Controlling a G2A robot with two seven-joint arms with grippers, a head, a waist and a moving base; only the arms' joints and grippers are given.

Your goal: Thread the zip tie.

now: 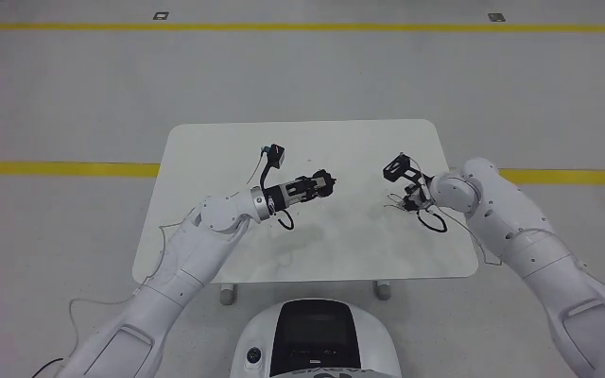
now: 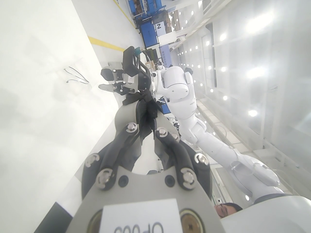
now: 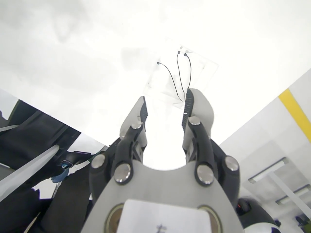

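On the white counter (image 1: 284, 255), toward the robot's right side, three thin black zip ties (image 3: 181, 73) lie flat on a clear plastic sheet (image 3: 206, 69), their small heads apart but their tails running close together to nearly one spot. The right end effector (image 3: 166, 106) hangs just over those tails with its fingers spread, one of its ribbed pads (image 3: 187, 101) right beside the tail ends. None of the ties is held. The left end effector (image 2: 146, 106) sits well apart above the middle of the counter, fingers pressed together, with something black pinched between them. The likeliest trouble is a bad pick. Because the tails bunch up, closing here could catch two ties at once, or pinch the film along with a tie and drag the whole sheet up. The ties also look thin and flat, so the pads may slide over one and close on nothing. A grip too near the tail tip would leave little free length to feed into the head. Even once lifted, a springy tie could twist in the pinch and miss the tiny slot.
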